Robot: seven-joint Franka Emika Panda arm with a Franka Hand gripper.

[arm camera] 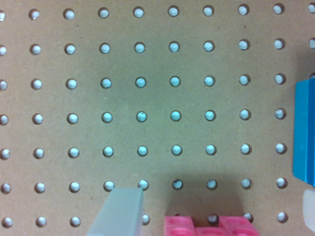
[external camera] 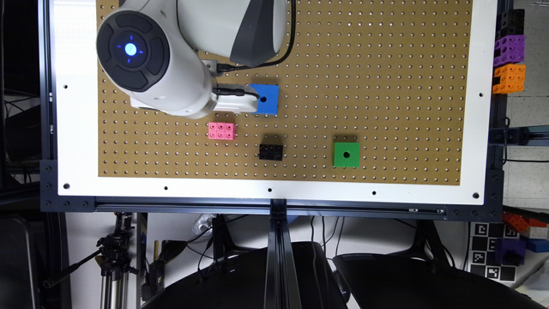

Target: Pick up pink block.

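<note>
The pink block (external camera: 221, 131) lies flat on the brown pegboard (external camera: 386, 86), a short row of linked cubes with round holes. My gripper (external camera: 233, 103) hangs just beyond it, partly over the blue block (external camera: 266, 98). In the wrist view the pink block (arm camera: 209, 227) pokes in at the frame's edge, between my two fingers. One finger (arm camera: 118, 211) is grey and close; the other shows as a pale sliver (arm camera: 308, 206). The gripper (arm camera: 212, 199) is open and holds nothing.
A black linked-cube block (external camera: 270, 152) and a green square block (external camera: 346, 154) sit to the exterior view's right of the pink one. The blue block (arm camera: 305, 132) is close beside one finger. Black, purple and orange cubes (external camera: 509, 51) are stacked off the board's right edge.
</note>
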